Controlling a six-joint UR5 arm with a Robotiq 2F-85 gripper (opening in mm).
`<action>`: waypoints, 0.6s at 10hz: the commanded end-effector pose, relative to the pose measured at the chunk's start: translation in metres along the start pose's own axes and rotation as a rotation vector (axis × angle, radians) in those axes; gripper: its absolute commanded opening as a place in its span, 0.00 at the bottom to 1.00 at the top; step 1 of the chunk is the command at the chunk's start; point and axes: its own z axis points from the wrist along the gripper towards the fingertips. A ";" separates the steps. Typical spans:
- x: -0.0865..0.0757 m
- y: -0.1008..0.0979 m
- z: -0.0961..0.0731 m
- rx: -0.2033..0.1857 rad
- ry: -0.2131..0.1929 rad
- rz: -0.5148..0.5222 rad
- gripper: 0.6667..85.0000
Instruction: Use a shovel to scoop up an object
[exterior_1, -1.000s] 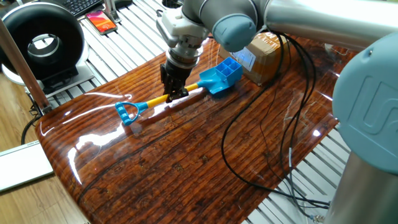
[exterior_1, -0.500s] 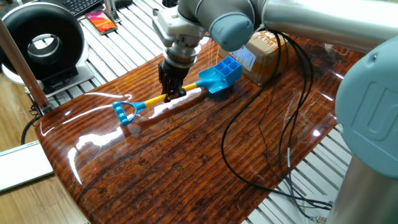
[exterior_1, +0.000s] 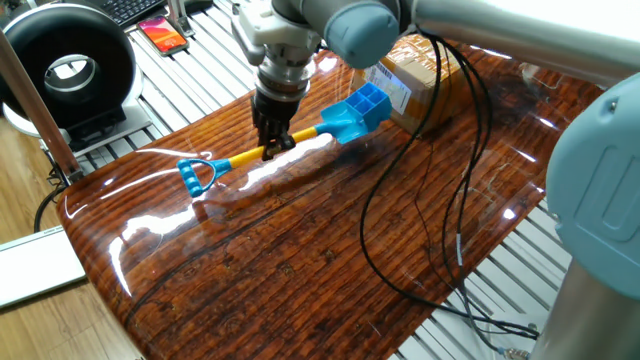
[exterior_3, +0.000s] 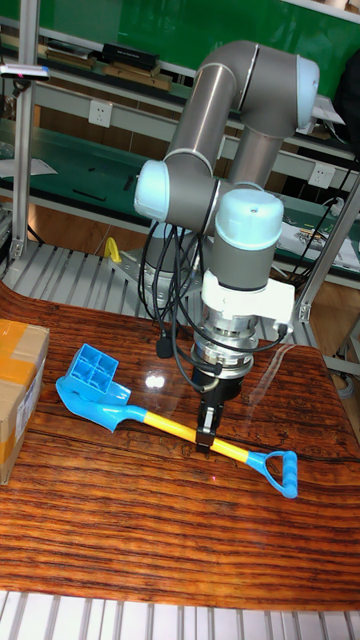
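Gripper (exterior_3: 207, 433) jaws clamped on the shovel (exterior_3: 150, 420) shaft. Blue tray (exterior_1: 368, 103) rests tilted on the blade, beside the cardboard box (exterior_1: 415, 75).

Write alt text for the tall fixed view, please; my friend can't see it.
A robot arm's claw is shut on the yellow shaft of a toy shovel, whose blade carries a small blue tray. A cardboard box sits at the left edge of the wooden table.

Robotics laboratory or workshop: glossy wood-grain tabletop (exterior_1: 300, 250) on slatted metal framing, green-topped workbenches (exterior_3: 90, 150) with wall sockets (exterior_3: 98, 110), loose black cables (exterior_1: 420, 230), keyboard (exterior_1: 135, 8).
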 end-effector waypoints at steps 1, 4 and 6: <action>0.000 0.003 -0.003 -0.010 0.035 0.010 0.01; -0.002 0.006 -0.004 -0.018 0.049 0.014 0.01; -0.001 0.006 -0.004 -0.017 0.048 0.014 0.01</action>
